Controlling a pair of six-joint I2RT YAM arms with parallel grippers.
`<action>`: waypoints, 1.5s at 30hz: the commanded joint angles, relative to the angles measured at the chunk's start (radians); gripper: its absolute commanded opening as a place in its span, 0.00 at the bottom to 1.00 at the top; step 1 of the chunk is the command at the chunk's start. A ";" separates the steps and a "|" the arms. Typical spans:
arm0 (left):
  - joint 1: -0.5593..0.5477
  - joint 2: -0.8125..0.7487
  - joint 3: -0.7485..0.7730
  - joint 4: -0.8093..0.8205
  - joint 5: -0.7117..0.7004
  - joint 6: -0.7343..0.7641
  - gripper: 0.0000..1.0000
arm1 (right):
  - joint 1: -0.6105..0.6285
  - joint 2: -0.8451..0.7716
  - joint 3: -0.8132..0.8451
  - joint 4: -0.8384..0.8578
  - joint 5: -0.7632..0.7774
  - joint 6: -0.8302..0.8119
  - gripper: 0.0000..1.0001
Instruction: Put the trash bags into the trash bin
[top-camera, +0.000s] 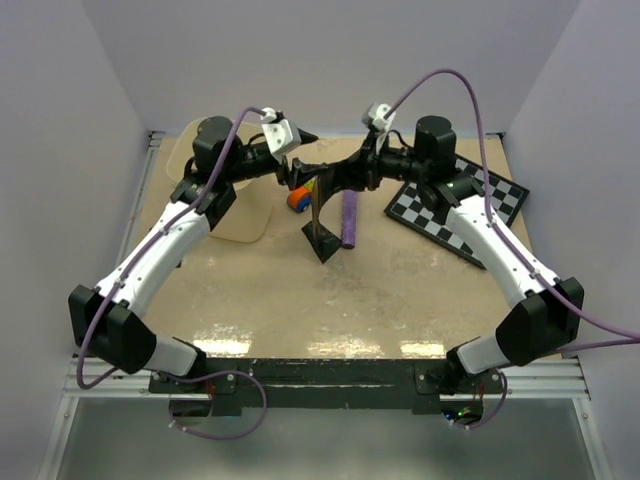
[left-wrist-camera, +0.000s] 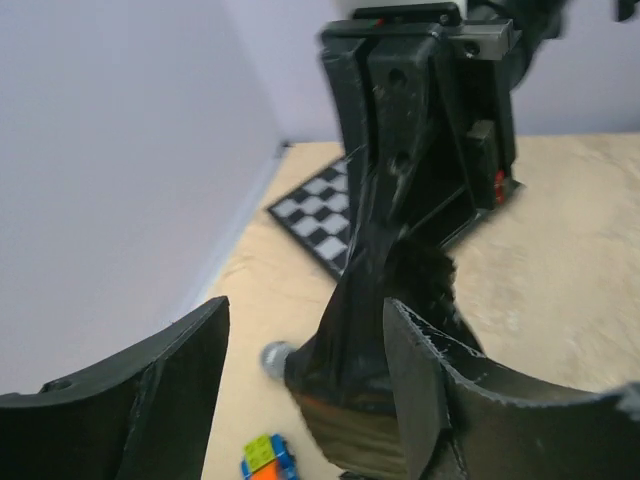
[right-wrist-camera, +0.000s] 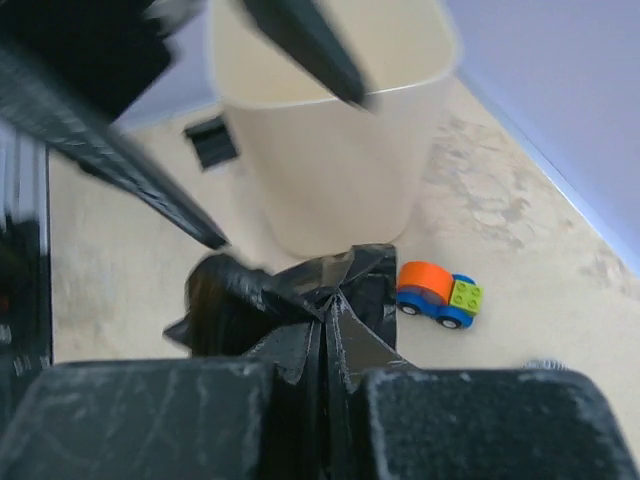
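The trash bag (top-camera: 322, 240), a thin, glossy, dark brown-black plastic film, hangs crumpled just beside the cream-beige plastic trash bin (right-wrist-camera: 330, 150), outside its wall. The right gripper (right-wrist-camera: 325, 375) is clamped tight on the bag's top edge. The left gripper (left-wrist-camera: 306, 310) has its jaws wide apart, with the bag between them and close to one finger (left-wrist-camera: 430, 380); I cannot tell whether they touch. In the top view the white left arm (top-camera: 170, 235) covers part of the bin. A small orange-and-blue toy car (right-wrist-camera: 438, 296) lies near the bin's foot.
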 joint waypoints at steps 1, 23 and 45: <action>0.001 -0.156 -0.097 0.289 -0.414 -0.055 0.68 | -0.085 -0.085 -0.064 0.253 0.267 0.503 0.00; -0.131 0.310 0.235 0.226 -0.225 -0.492 0.92 | -0.142 -0.050 -0.050 0.266 0.598 0.954 0.00; -0.097 0.338 0.283 0.134 -0.578 -0.281 0.03 | -0.174 -0.137 -0.110 0.254 0.661 0.733 0.00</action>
